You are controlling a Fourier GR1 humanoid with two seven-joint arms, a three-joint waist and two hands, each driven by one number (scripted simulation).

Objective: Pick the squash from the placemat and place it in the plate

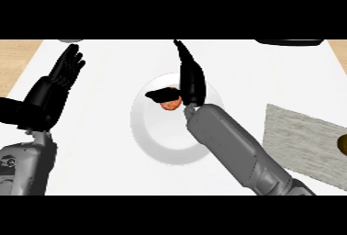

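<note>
White counter top [102, 151] fills the frame, with a strip of wooden surface [17, 57] showing past its left edge. At far left the left hand [61, 75] rests open, fingers straight and pointing up the view, holding nothing; its grey forearm [24, 170] is cut off by the lower edge. A small grey shape [71, 41] at the top edge is too clipped to identify.

At centre lies a white plate [146, 137], partly covered by the right forearm [234, 147] crossing it from the lower right. Over the plate's upper part, the right hand [193, 85] is open above the orange squash [169, 105], its thumb [163, 95] spread away from its long fingers; the hand hides most of the squash, and whether the squash touches the plate cannot be told.

To the right, well apart from the plate, a grey woven placemat [298, 142] runs out of view. A dark yellow object [342, 144] on it is cut by the right edge, and a black shape [291, 42] is clipped at the top.
</note>
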